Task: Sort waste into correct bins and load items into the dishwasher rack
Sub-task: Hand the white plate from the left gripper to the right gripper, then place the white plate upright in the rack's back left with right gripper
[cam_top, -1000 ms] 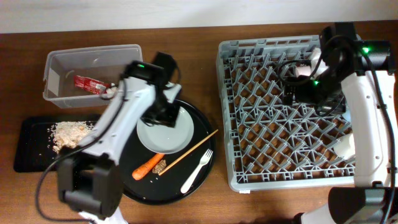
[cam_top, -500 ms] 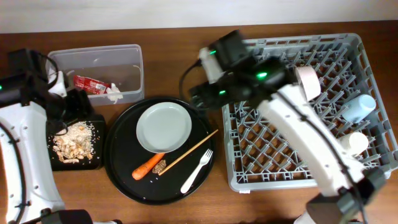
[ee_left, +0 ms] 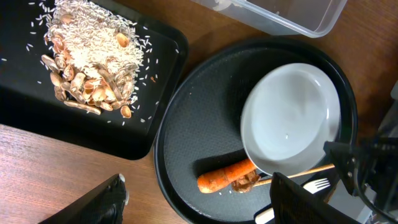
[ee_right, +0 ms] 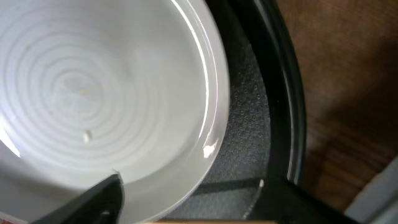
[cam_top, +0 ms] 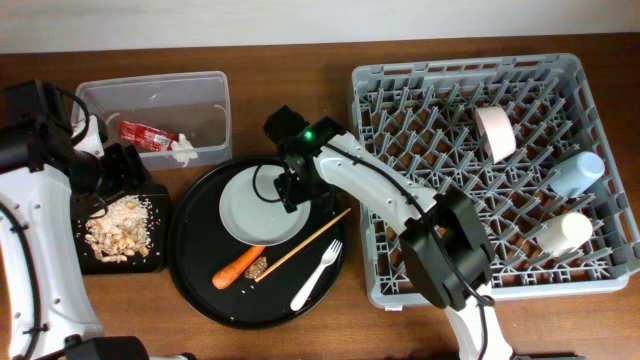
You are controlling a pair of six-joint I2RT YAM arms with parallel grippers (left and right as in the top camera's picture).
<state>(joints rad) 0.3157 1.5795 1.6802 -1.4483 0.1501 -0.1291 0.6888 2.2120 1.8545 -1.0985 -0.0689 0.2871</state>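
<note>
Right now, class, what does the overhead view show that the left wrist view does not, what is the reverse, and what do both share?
Only overhead: the grey dishwasher rack holding the pinkish-white bowl, blue cup and white cup, and the red wrapper inside the clear tub. Only left wrist: the pile seen up close as pale grains with brownish scraps. Both: the pale plate, carrot, round black tray and flat black tray.

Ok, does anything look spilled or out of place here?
Yes: pale grainy food crumbs lie scattered loose beyond their pile across the flat black rectangular tray. Also, the pale round plate overlaps the orange carrot tip.
</note>
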